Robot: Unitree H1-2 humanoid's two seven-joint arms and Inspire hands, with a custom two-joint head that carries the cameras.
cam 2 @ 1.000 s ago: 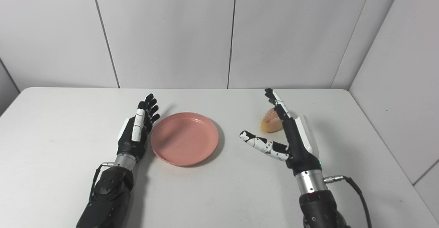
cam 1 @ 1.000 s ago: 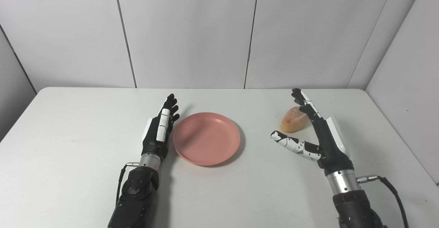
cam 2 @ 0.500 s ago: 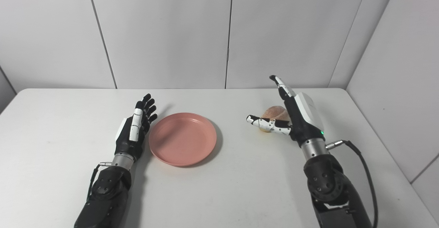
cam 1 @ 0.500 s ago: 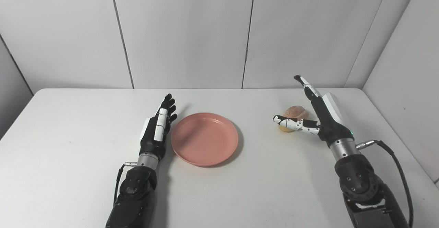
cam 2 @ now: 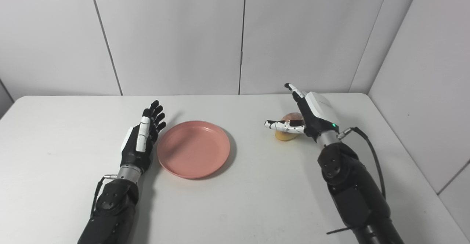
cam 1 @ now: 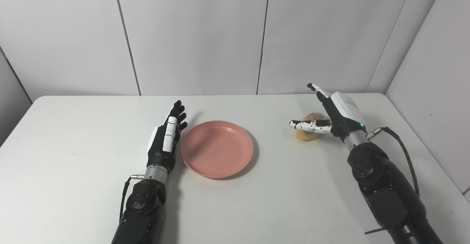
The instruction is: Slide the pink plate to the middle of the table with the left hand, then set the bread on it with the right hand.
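In the left eye view, I see my left hand (cam 1: 165, 141) flat and open just beside the pink plate (cam 1: 217, 149) mid-worktop (cam 1: 73, 170). In the right eye view, my right hand (cam 2: 308, 117) hovers spread, empty, over the bread (cam 2: 287, 134).

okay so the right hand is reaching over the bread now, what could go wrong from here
1. The right hand is open over the bread, its thumb crossing the front. The rounded roll could squirt out or get nudged away as the fingers close.
2. The left hand rests beside the pink plate; any twitch could shift the plate before the bread arrives.
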